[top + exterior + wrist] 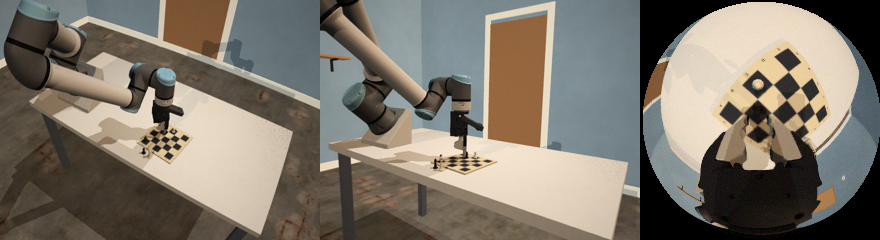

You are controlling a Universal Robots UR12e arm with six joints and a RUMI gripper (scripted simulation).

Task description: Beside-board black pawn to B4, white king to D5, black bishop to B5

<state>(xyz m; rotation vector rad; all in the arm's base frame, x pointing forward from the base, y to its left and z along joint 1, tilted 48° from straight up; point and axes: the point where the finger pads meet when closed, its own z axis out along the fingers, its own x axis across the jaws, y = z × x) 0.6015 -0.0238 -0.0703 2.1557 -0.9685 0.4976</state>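
Note:
The chessboard [165, 143] lies near the table's front edge. My gripper [164, 129] reaches straight down over the board's far corner. Its fingers stand slightly apart around a small black piece, probably the pawn [466, 155], which stands upright on a square. In the wrist view the gripper [758, 117] has this dark piece [758, 109] between its fingertips with a little gap. A black piece [142, 151] and the white king [148, 154] stand upright on the table beside the board's near-left edge. They also show in the exterior view, the black piece [435, 164] next to the king [440, 164].
A white piece [173, 130] stands on a square right of the gripper. Another black piece [145, 140] stands on the board's left corner area. The arm's wedge base [82, 85] sits at the table's far left.

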